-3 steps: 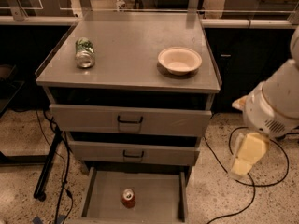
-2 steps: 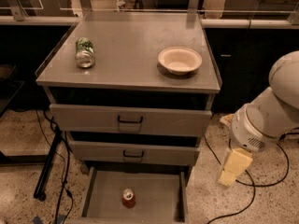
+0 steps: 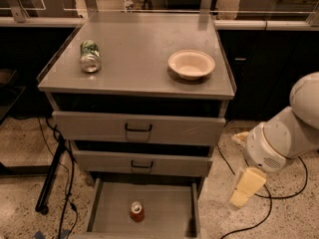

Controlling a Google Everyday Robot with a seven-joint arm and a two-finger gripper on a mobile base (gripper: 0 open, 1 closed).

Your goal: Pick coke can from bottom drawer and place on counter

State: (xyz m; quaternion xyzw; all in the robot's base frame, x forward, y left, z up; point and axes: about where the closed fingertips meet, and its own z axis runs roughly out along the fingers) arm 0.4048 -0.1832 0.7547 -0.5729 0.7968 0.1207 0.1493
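The gripper, a cream-coloured piece, is seen low at the right of the scene. It is hung just above the speckled floor, under the rounded white arm. It is fully open, and nothing is seen in its hold. It is kept well apart from the cabinet, which is set to its left. There the bottom drawer is found pulled out towards the near side. The coke can is stood upright on the drawer's flat grey base, left of the middle and clear of both low side walls. Above this drawer, the middle drawer and the top drawer are stacked, each fitted with a black handle. Over them the counter is spread wide. On its left part a green-and-white can is laid on its side, its silver end turned near. On its right part a shallow cream bowl is set upright, well apart from that can.
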